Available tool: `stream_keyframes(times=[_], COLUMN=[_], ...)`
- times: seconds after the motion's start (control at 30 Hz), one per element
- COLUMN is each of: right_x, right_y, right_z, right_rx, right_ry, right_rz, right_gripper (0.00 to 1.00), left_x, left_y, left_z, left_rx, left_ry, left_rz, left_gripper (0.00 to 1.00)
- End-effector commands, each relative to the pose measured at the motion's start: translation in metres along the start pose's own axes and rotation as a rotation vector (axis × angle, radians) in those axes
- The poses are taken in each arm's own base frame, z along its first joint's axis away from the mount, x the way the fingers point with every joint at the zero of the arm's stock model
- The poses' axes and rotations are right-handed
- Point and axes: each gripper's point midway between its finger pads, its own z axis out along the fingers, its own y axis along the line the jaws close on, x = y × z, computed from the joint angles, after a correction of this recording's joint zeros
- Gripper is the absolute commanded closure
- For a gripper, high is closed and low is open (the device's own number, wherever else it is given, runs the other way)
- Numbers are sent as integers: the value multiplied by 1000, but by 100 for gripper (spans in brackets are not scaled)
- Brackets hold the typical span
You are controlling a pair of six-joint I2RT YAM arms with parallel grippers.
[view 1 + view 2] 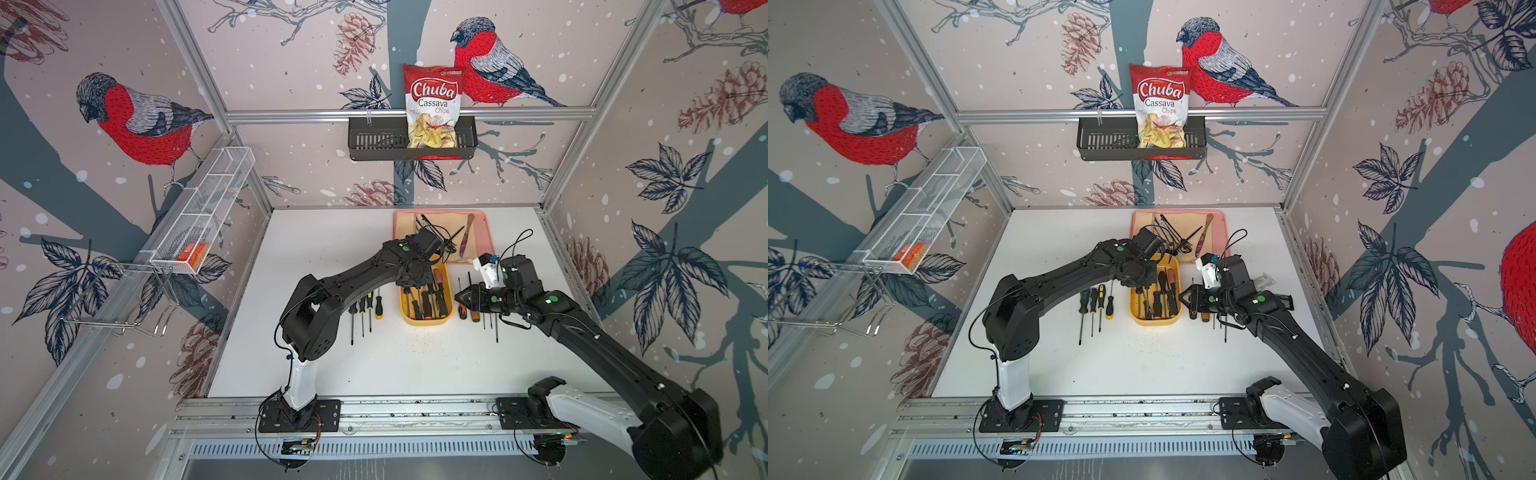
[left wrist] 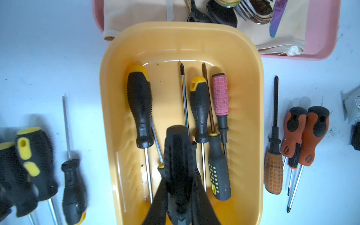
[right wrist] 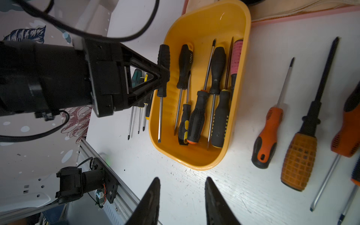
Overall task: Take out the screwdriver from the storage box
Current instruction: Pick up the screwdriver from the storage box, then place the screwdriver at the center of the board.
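since the left claw [image 3: 163, 73] is clamped tight on the black-handled screwdriver [image 3: 163, 56], we'd call that a solid grip. its fingers [image 2: 155, 198] pinch the handle from both sides. in the right wrist view the shaft runs along the wall of the storage box [image 3: 194, 164] on the left arm's side, with the flat tip over the box floor. we can't tell whether the tip touches the bottom.

the yellow box sits mid-worktop [image 1: 374, 365] in both top views, right up against the front edge of the pink tray [image 2: 321, 39]. several more drivers lie inside it, including a pink-handled one [image 2: 220, 95].

the right claw [image 3: 182, 179] has its jaws partway apart with nothing between them. it hovers over bare worktop just beside the box, near the orange-handled screwdrivers [image 3: 267, 134] lying there. on the other side of the box, a row of screwdrivers [image 1: 378, 307] lies flat on the worktop, untouched by either claw.
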Motion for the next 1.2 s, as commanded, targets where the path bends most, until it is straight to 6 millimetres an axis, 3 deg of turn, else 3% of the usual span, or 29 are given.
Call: stream_keyframes(times=[0.0,0.2,0.53,0.83,1.17], right_x=[-9,-8,-2,8,14], right_y=[13,30,60,76,85], right_z=[4,18,50,75,88], right_rx=[-38,-71,-106,-111,-108], right_ry=[-28,-14,41,86,100], right_rz=[-9,-19,-49,-65,-70], right_gripper=[61,61,61,62,62], left_x=[1,5,24,38,43], left_y=[12,40,112,180,226], left_z=[-14,-35,-62,-63,-40], left_rx=[-25,-29,-96,-165,-214], left_ry=[11,13,6,12,60], left_rz=[70,92,119,66,25], left_gripper=[90,90,90,90,90])
